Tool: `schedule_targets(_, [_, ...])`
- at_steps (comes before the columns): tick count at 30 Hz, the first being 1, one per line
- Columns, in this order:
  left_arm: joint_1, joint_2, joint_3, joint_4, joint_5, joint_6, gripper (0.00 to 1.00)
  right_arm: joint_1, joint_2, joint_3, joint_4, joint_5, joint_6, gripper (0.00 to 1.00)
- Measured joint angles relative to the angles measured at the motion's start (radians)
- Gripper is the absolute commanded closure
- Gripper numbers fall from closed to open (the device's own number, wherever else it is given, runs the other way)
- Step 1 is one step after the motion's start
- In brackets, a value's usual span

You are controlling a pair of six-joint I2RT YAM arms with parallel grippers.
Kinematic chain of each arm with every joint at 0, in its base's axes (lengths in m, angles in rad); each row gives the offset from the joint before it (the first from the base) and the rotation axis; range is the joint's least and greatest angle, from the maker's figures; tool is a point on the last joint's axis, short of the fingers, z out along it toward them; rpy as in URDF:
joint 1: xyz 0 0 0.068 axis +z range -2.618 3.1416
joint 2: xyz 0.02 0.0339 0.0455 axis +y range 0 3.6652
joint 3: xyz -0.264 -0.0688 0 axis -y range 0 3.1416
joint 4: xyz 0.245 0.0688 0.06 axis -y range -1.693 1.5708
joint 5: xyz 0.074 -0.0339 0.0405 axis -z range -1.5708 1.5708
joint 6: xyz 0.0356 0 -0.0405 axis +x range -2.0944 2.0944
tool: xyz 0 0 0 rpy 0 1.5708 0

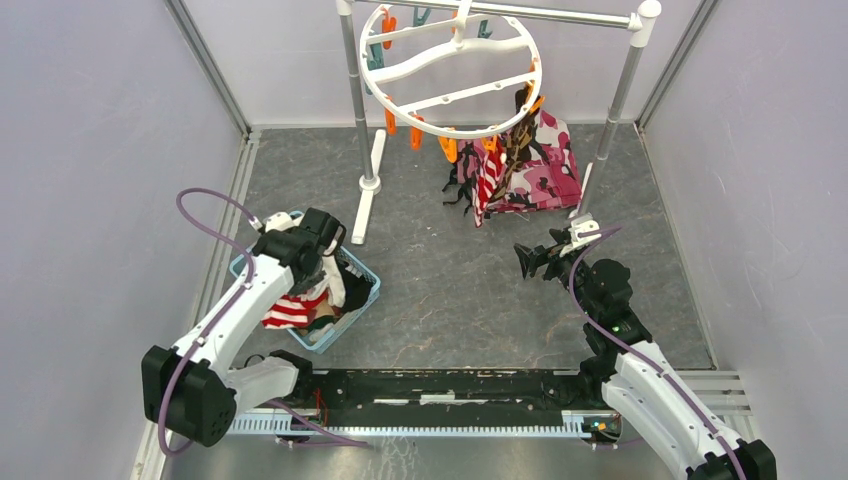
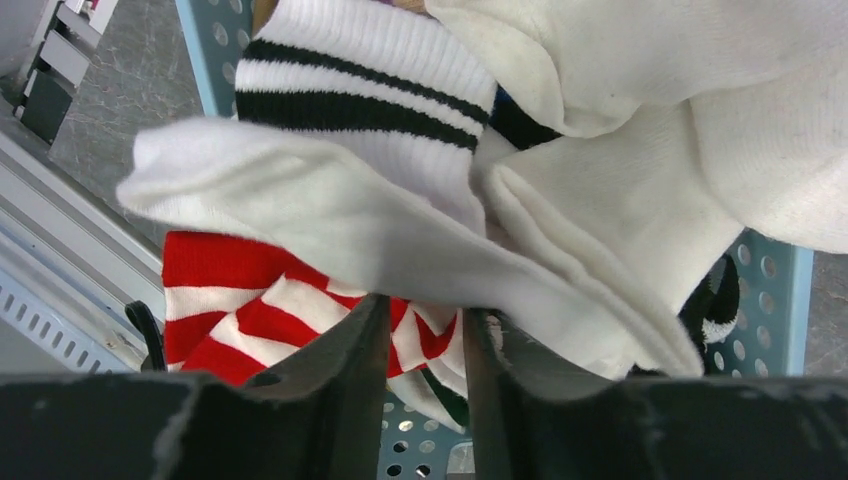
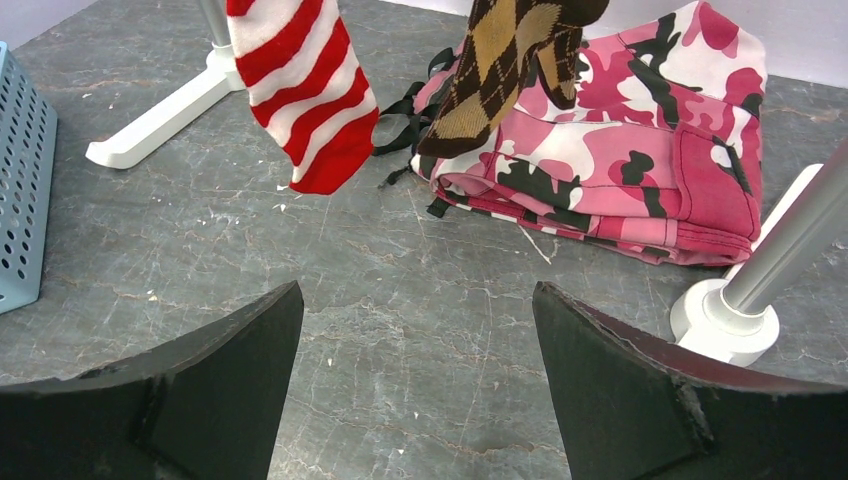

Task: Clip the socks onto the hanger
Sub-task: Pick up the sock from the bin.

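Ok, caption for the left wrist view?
Left gripper at a blue basket holding a white sock, a red-striped sock and a black-banded sock.

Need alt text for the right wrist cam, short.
The right end effector hangs open and empty over the grey table. Ahead, a red-and-white striped sock and a brown-and-black argyle sock dangle in front of a pink camouflage cloth lying on the table. A blue perforated basket sits at the left edge, a white pole base at right.
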Motion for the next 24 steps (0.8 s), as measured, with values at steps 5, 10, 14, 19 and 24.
schedule_targets(5, [0.004, 0.004, 0.028, -0.042, 0.055, -0.001, 0.48, 0.000, 0.000, 0.000, 0.000, 0.002, -0.001, 0.09])
schedule_targets(10, [0.005, -0.001, 0.066, -0.119, 0.105, -0.002, 0.58, 0.001, 0.000, 0.000, 0.000, 0.002, -0.001, 0.09])
schedule_targets(14, [0.005, -0.034, 0.082, -0.158, 0.128, -0.002, 0.65, 0.005, 0.000, 0.000, 0.000, 0.002, -0.001, 0.09])
schedule_targets(19, [0.005, -0.052, 0.074, -0.169, 0.148, -0.002, 0.65, 0.005, -0.008, 0.000, 0.000, 0.002, -0.001, 0.08])
schedule_targets(24, [0.005, -0.048, 0.011, -0.134, 0.149, -0.001, 0.62, 0.005, -0.010, 0.000, -0.001, 0.002, -0.001, 0.09])
